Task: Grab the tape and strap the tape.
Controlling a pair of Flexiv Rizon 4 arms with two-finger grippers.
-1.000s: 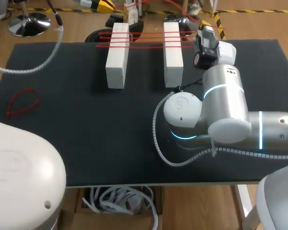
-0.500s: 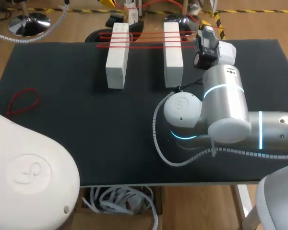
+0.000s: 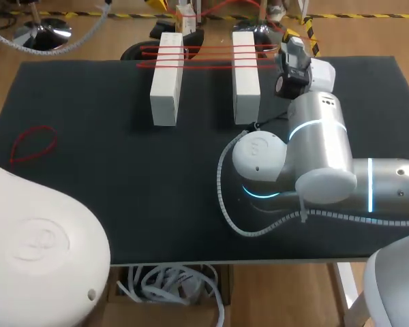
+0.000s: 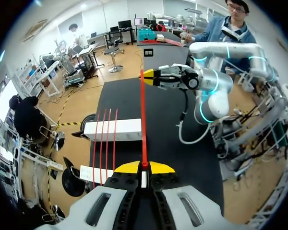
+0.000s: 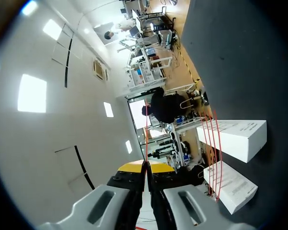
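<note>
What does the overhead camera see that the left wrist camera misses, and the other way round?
Only the head view: a red loop lying loose near the left edge of the table. Only the left wrist view: the left jaws shut on a red tape running taut to the right jaws. Both: two white blocks with red strands stretched across them, and the right arm.

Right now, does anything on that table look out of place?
A loose red loop lies alone near the left edge of the table, far from the two white blocks where four red straps lie straight across. Nothing looks spilled or broken.
</note>
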